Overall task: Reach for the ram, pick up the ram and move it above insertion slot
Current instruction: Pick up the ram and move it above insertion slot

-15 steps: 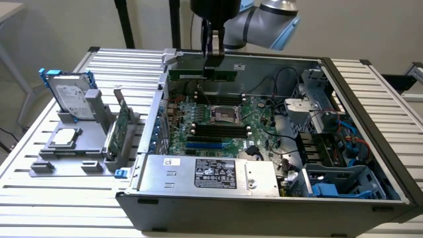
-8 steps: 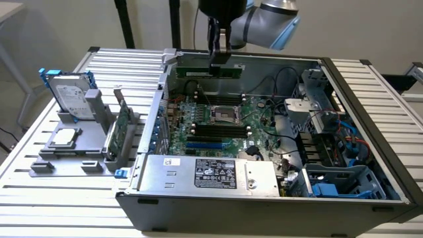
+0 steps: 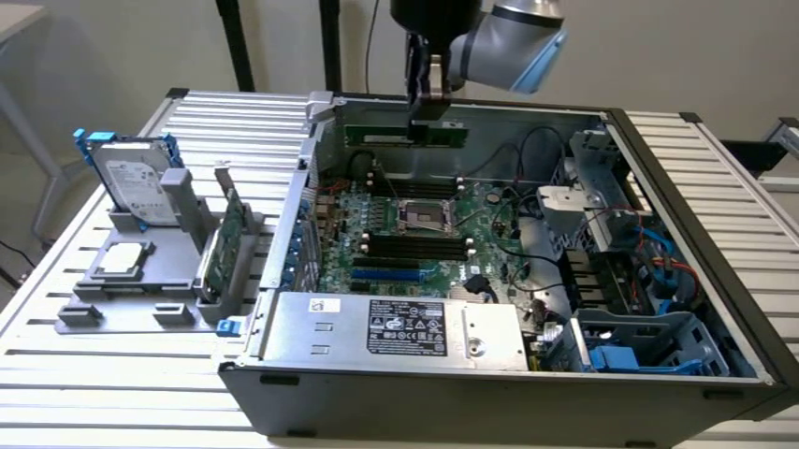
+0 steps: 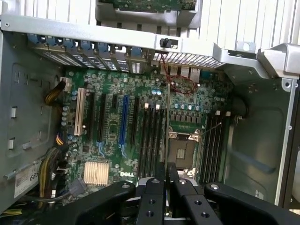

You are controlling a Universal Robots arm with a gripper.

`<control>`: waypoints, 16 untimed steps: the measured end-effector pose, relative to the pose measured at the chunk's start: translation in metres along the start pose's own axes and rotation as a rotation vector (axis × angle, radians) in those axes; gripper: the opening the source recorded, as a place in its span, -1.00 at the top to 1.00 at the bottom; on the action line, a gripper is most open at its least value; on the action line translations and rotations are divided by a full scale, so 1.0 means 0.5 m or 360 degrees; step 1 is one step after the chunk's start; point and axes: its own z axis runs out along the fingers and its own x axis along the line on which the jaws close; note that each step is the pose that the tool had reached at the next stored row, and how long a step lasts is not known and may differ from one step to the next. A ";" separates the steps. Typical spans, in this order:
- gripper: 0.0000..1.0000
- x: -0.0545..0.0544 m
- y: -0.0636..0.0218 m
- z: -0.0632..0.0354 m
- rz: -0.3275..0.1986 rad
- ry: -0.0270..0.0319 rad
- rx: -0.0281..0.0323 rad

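The ram (image 3: 389, 135), a long thin green circuit-board stick, hangs in the air over the far side of the big grey metal computer case (image 3: 500, 402). Under it lies the green motherboard (image 3: 481, 210), with the rows of black memory slots (image 3: 413, 246) nearer to you than the stick.

The black gripper (image 3: 425, 110) is closed narrow on the top edge of the ram. In the wrist view you see the stick edge-on (image 4: 168, 131) between the two fingers (image 4: 151, 197).

To do this step well, I think you should hold the stick level, bring it parallel to the slots (image 4: 152, 136), and stay high above the cables.
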 end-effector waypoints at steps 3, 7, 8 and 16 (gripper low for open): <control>0.73 0.000 -0.003 0.000 0.0013 -0.00093 0.00045; 0.73 -0.001 -0.006 0.001 0.0031 -0.00198 0.00128; 0.73 -0.001 -0.007 0.001 0.0035 -0.00215 0.00145; 0.73 -0.007 -0.017 0.001 0.0053 -0.00237 0.00288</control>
